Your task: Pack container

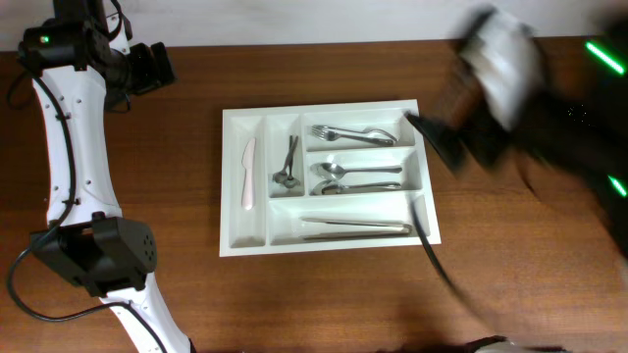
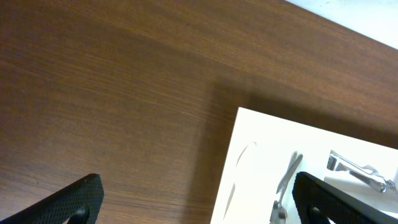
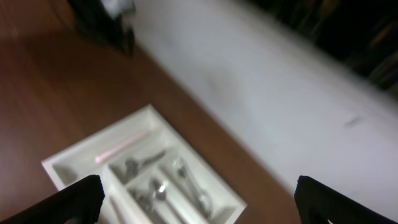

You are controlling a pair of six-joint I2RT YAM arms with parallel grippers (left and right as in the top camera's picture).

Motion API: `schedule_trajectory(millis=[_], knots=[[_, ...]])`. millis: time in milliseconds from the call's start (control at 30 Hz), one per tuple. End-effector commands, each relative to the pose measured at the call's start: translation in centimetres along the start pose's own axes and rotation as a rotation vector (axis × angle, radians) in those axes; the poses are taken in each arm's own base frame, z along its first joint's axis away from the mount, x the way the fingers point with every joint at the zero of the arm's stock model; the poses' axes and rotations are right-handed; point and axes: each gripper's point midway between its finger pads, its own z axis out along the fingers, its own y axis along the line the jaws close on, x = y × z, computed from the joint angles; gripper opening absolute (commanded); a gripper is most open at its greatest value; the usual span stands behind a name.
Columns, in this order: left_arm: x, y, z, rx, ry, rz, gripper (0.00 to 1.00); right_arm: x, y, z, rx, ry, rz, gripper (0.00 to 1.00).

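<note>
The container, a white cutlery tray, lies in the middle of the table. Its left narrow compartment holds a pale pink knife, and the shorter narrow one holds small metal spoons. The wide compartments hold forks, spoons and long metal tongs. My left gripper is open and empty at the far left, and its wrist view shows the tray's corner. My right gripper is motion-blurred at the tray's right side. It is open and empty, high above the tray.
The left arm's white links run down the left side of the table. A thin dark line, perhaps a cable, crosses the tray's front right corner. A white wall or floor lies beyond the table's far edge.
</note>
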Motion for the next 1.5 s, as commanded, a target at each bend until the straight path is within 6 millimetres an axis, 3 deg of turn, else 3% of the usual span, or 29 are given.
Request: schedule_trajectory(millis=[0,67,100,133,233,367,500,567,667,833,933,1267,1467], knots=[[-0.3,0.0,-0.5,-0.001,-0.017,0.006,0.99,-1.6,1.8,-5.4,0.043,-0.100,-0.040,0.99],[-0.3,0.0,-0.5,-0.001,-0.017,0.006,0.99,-2.3,2.8,-8.2,0.070,-0.152,-0.064,0.99],[-0.3,0.0,-0.5,-0.001,-0.017,0.007,0.99,-2.6,3.7,-10.6,0.094,-0.195,-0.084,0.99],[-0.3,0.0,-0.5,-0.001,-0.017,0.007,0.99,-2.5,4.7,-12.8,0.113,-0.231,-0.100,0.99],[-0.3,0.0,-0.5,-0.001,-0.017,0.006,0.99,-1.6,7.0,-17.0,0.182,-0.322,-0.192,0.99],[-0.3,0.0,-0.5,-0.001,-0.017,0.007,0.99,-1.3,7.9,-19.1,0.304,-0.492,-0.278,0.99],[-0.3,0.0,-0.5,-0.001,-0.017,0.006,0.99,-0.4,8.4,-19.6,0.419,-0.642,-0.353,0.99],[-0.3,0.0,-0.5,-0.001,-0.017,0.007,0.99,1.0,8.2,-19.2,0.476,-0.691,-0.346,0.99],[-0.3,0.0,-0.5,-0.001,-0.017,0.006,0.99,3.8,7.1,-17.6,0.528,-0.736,-0.195,0.99],[-0.3,0.0,-0.5,-0.001,-0.017,0.007,0.99,12.7,4.5,-11.5,0.599,-0.667,0.156,0.99],[-0.3,0.0,-0.5,-0.001,-0.017,0.007,0.99,17.4,3.3,-8.7,0.656,-0.621,0.319,0.99],[-0.3,0.0,-0.5,-0.001,-0.017,0.006,0.99,27.0,2.3,-0.3,0.688,-0.455,0.421,0.99],[-0.3,0.0,-0.5,-0.001,-0.017,0.006,0.99,31.9,2.3,2.5,0.697,-0.462,0.549,0.99]])
